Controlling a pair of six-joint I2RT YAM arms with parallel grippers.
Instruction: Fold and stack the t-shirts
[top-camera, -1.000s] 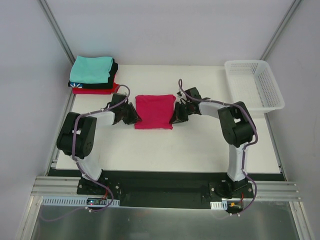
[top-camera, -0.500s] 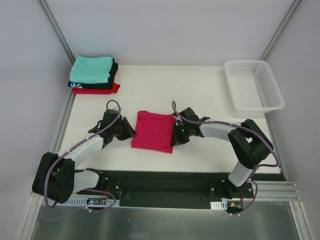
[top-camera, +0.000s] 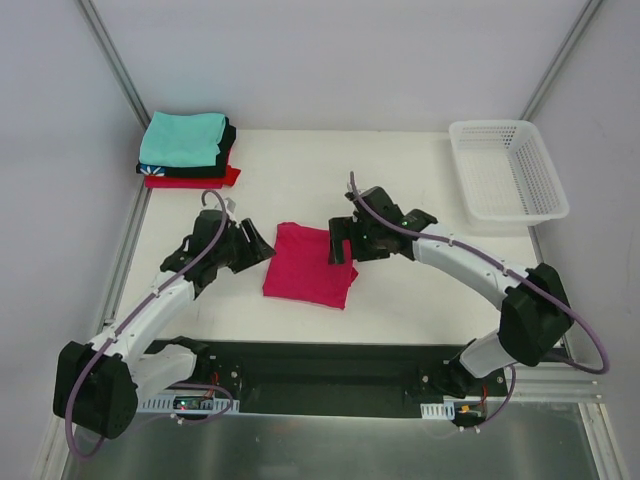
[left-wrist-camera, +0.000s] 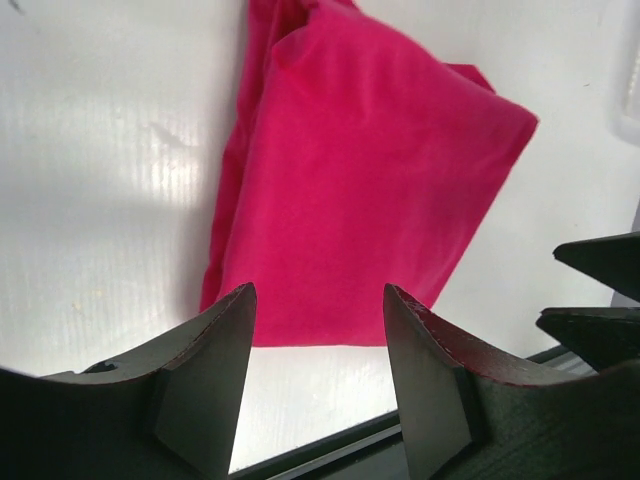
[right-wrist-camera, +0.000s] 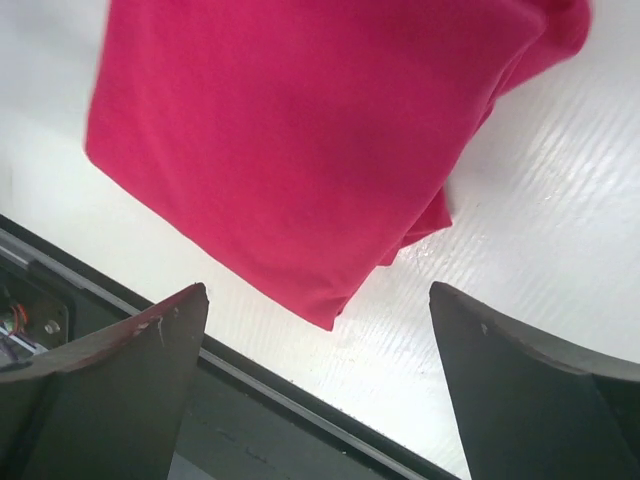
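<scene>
The crimson-pink t-shirt (top-camera: 308, 266) lies folded into a rough rectangle on the white table, close to its near edge. My left gripper (top-camera: 260, 246) hovers just off its left edge, open, with bare table showing between the fingers (left-wrist-camera: 215, 370). Over the shirt's right edge my right gripper (top-camera: 339, 248) stands wide open and holds nothing. In the left wrist view the pink t-shirt (left-wrist-camera: 360, 190) fills the area ahead of the gripper (left-wrist-camera: 318, 292). The right wrist view shows a corner of the t-shirt (right-wrist-camera: 300, 140) above the gripper (right-wrist-camera: 318, 292). A stack of folded t-shirts (top-camera: 185, 150), teal on top over black and red, sits at the far left corner.
A white mesh basket (top-camera: 507, 170) stands at the far right corner of the table (top-camera: 420, 290). The table's dark front rail (right-wrist-camera: 260, 400) runs right below the pink shirt. Grey walls close in on both sides.
Both arms drew the folded pink shirt toward the near edge while shut on it. Now both grippers have opened and let it go, and it lies slightly skewed.
</scene>
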